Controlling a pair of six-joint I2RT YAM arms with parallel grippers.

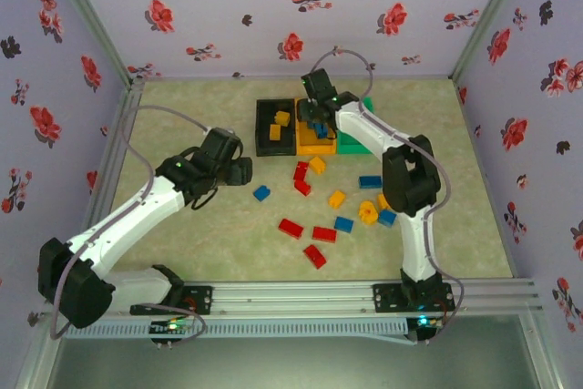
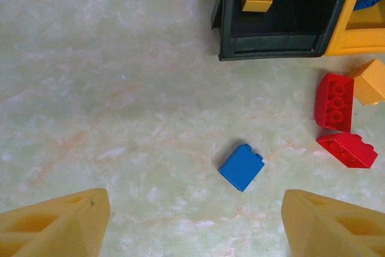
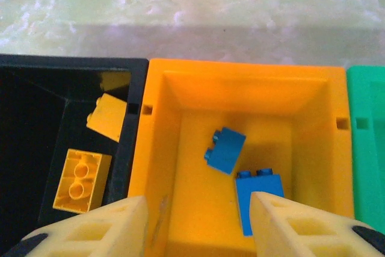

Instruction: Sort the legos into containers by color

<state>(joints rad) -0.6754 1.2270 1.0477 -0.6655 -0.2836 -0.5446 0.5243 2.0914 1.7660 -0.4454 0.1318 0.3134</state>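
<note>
The right claw (image 3: 195,209) is hovering part-open and empty above the orange bin (image 3: 313,88), where two blue bricks (image 3: 225,148) are lying; the left claw (image 2: 195,200) is gaping empty, left of that bin.

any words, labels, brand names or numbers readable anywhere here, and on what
None can be read. The black bin, orange bin, green bin and yellow brick carry no legible print; any stud marks are too blurred to tell. The walls bear a flower pattern, no lettering.
</note>
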